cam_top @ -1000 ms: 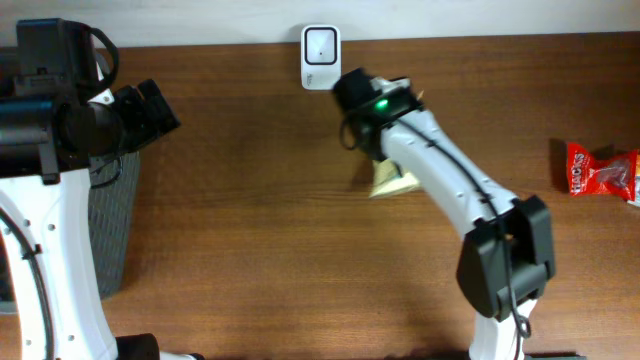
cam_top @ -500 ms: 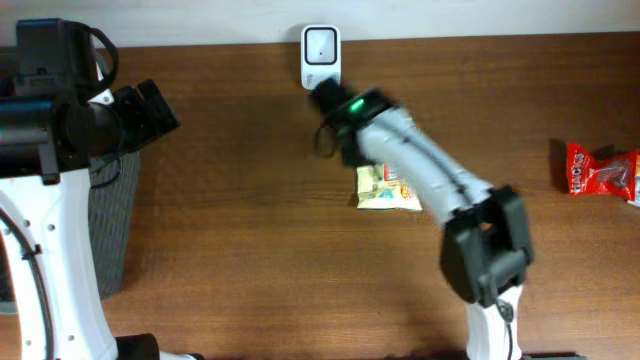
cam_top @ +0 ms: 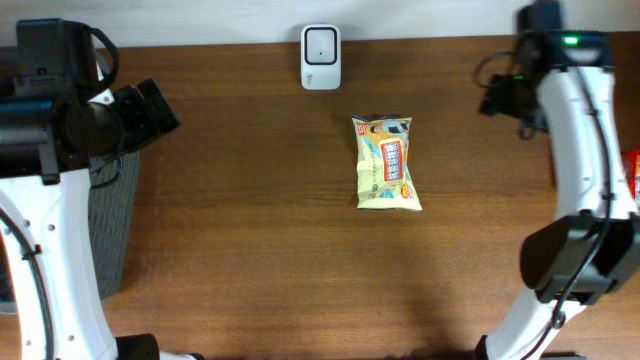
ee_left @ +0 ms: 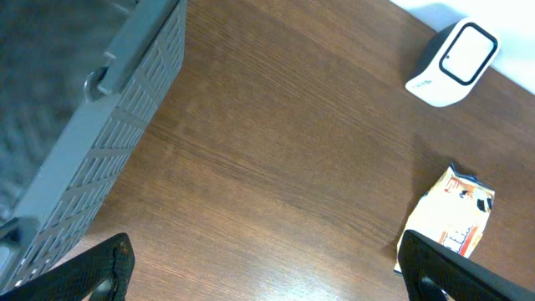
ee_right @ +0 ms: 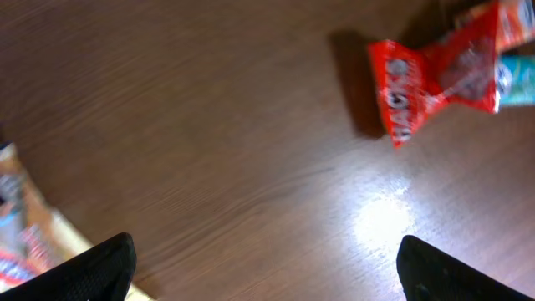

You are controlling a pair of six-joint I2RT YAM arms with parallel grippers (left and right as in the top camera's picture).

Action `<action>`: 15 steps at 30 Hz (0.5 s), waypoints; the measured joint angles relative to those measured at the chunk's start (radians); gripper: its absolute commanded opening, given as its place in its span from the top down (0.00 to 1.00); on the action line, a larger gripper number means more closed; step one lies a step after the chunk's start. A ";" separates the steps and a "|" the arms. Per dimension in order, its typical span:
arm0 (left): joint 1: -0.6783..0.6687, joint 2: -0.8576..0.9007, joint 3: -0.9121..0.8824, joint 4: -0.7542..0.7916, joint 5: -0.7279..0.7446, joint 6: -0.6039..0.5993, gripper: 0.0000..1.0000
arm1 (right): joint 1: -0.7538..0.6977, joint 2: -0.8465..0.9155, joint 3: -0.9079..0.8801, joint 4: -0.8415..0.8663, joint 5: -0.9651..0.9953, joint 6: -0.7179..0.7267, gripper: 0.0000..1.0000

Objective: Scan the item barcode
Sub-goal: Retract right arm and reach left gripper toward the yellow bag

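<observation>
The item, a yellow snack packet [cam_top: 386, 162], lies flat on the wooden table a little below and right of the white barcode scanner [cam_top: 320, 57] at the back edge. Nothing touches the packet. My right gripper [cam_top: 497, 98] hangs open and empty at the back right, well away from it. In the right wrist view its open fingertips frame bare wood, and the packet's corner [ee_right: 23, 242] shows at the lower left. My left gripper [cam_top: 160, 112] is open and empty at the far left. The left wrist view shows the scanner [ee_left: 456, 63] and the packet [ee_left: 451, 219].
A grey basket [cam_top: 112, 225] stands at the table's left edge, under my left arm, and shows again as a basket wall [ee_left: 100, 134]. A red snack packet [ee_right: 422, 84] with a teal item [ee_right: 518, 71] beside it lies at the far right, with its edge [cam_top: 633, 170] just in the overhead view.
My right gripper opened and let go of the yellow packet, which now lies flat on the table. The right arm swung from beside the scanner to the back right. The left arm stayed still.
</observation>
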 measured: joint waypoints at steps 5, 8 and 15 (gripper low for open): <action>0.000 0.000 0.000 -0.021 0.097 -0.003 0.01 | -0.121 0.000 0.000 0.000 -0.082 0.000 0.01; -0.001 0.000 0.000 -0.007 0.225 0.006 0.01 | -0.157 0.000 0.000 0.000 -0.101 0.000 0.01; -0.017 0.000 0.000 0.018 0.367 0.041 0.01 | -0.181 0.000 0.000 0.000 -0.111 0.000 0.01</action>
